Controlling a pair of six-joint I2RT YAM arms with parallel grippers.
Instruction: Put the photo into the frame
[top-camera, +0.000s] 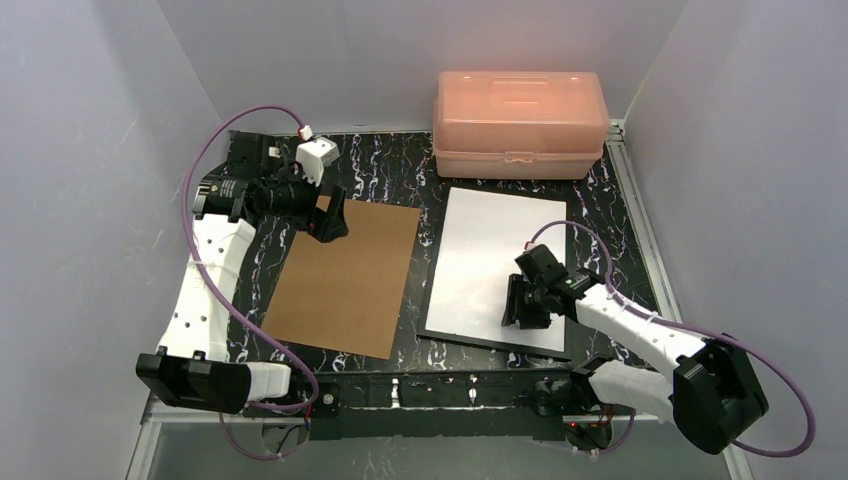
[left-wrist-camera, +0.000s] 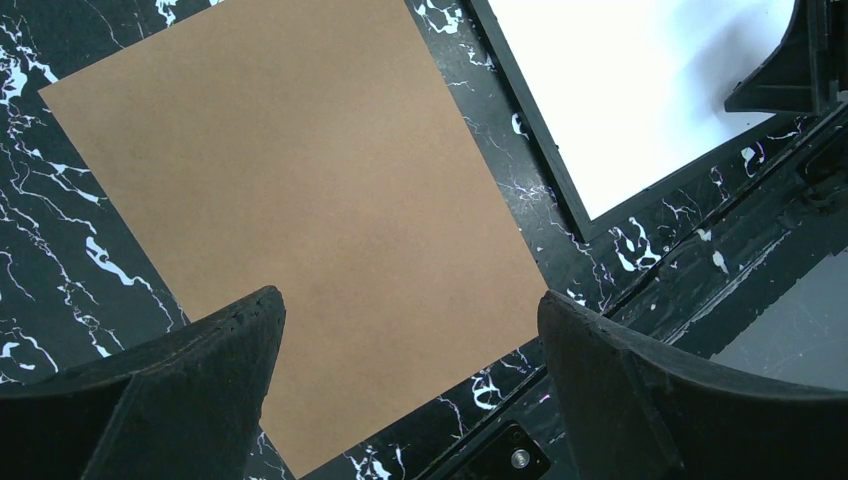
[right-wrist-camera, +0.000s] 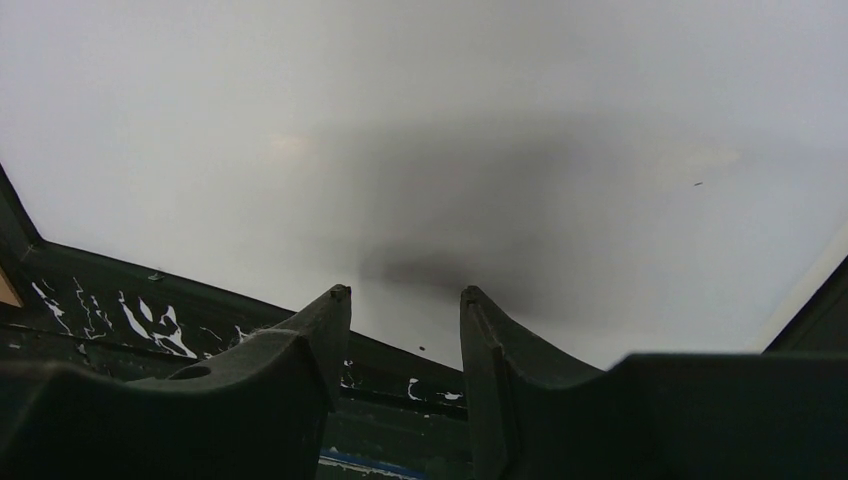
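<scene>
The photo lies white back up inside the thin black frame on the right of the marble table. My right gripper hovers low over the photo's near right part, fingers a little apart with nothing between them. In the right wrist view the gripper points at the photo near the frame's near edge. My left gripper is wide open above the far end of the brown backing board. The left wrist view shows the gripper over the board, with the photo and frame beside it.
A pink plastic box stands shut at the back, just beyond the frame. Grey walls close in the table on three sides. A metal rail runs along the near edge between the arm bases.
</scene>
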